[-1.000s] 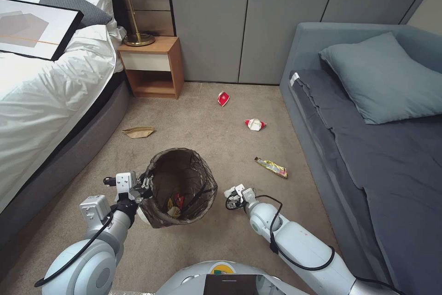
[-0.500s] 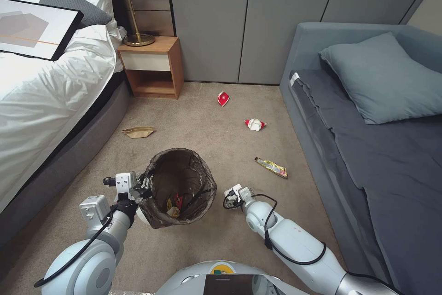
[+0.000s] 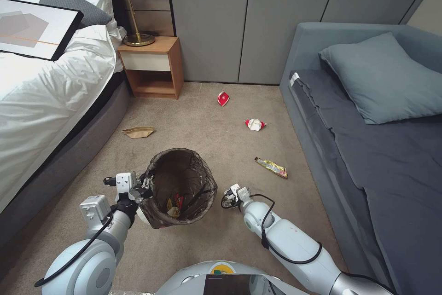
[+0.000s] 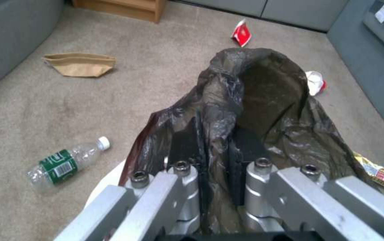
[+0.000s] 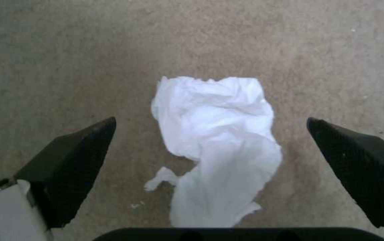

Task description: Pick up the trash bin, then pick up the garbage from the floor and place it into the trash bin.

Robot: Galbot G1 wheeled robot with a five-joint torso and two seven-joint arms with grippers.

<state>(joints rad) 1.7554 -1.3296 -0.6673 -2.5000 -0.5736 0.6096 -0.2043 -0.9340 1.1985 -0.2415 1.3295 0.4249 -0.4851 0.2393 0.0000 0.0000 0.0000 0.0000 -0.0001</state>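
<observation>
Your left gripper (image 3: pixel 145 187) is clamped on the near-left rim of the trash bin (image 3: pixel 182 184), its fingers (image 4: pixel 187 147) closed over the folded brown bag, as the left wrist view shows; the bin is held up off the floor (image 3: pixel 207 129) in front of you, with a few yellow and red scraps lying at its bottom; your right gripper (image 5: pixel 212 154) hangs low just to the right of the bin, fingers (image 5: pixel 69 157) spread wide with nothing between them but air, and a crumpled white tissue (image 5: pixel 216 140) lies on the carpet directly beneath that gap; farther out you have a yellow wrapper (image 3: pixel 271 167) to the right of the bin, a crushed red-and-white cup (image 3: pixel 254 124) beyond it, a red carton (image 3: pixel 223 98) near the wall, and a flat brown paper bag (image 3: pixel 138 131) towards the bed (image 3: pixel 41 92); a plastic bottle (image 4: pixel 64 160) lies on its side on the carpet near the bin, seen from the left wrist.
</observation>
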